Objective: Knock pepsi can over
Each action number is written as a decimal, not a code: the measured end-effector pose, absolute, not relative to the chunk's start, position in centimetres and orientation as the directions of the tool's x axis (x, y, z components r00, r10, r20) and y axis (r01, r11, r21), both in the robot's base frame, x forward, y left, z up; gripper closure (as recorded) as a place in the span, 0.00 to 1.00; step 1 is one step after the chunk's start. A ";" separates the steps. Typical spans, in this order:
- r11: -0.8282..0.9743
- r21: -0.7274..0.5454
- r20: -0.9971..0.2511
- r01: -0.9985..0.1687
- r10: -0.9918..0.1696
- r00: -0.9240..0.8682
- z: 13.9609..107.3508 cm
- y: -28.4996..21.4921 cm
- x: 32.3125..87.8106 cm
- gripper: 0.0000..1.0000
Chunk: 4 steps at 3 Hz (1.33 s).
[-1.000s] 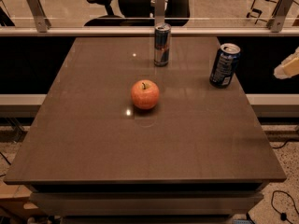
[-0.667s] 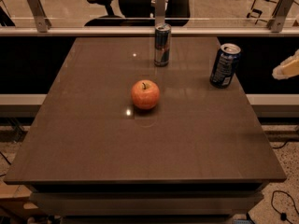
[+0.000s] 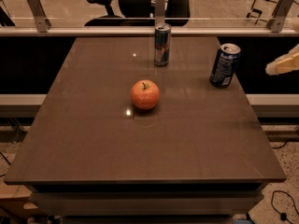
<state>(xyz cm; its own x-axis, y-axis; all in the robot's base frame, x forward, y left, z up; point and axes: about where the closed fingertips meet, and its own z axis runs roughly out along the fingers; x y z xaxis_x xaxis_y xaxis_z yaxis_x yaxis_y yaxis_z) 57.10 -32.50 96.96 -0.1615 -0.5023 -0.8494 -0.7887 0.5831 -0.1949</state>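
Observation:
The pepsi can [image 3: 224, 65] is dark blue with white lettering and a silver top. It stands upright near the far right edge of the brown table [image 3: 140, 143]. My gripper [image 3: 281, 64] shows as a pale tip at the right edge of the view, off the table and to the right of the can, at about the can's height. There is a clear gap between it and the can.
A taller slim silver-blue-red can [image 3: 162, 45] stands upright at the far middle of the table. A red apple [image 3: 145, 94] sits near the table's centre. A railing [image 3: 140, 31] and office chairs [image 3: 140, 3] lie behind the table.
The gripper tip has shifted slightly left and down at the right edge. The cans and apple have not moved.

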 end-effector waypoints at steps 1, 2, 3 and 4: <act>0.582 -0.161 -0.882 -0.797 -0.447 -0.149 96.1 -32.4 58.6 0.00; 0.573 -0.126 -0.906 -0.810 -0.398 -0.141 95.2 -32.0 59.7 0.00; 0.552 -0.094 -0.924 -0.829 -0.358 -0.134 94.2 -30.9 60.4 0.00; 0.551 -0.092 -0.925 -0.830 -0.356 -0.134 94.2 -30.9 60.4 0.00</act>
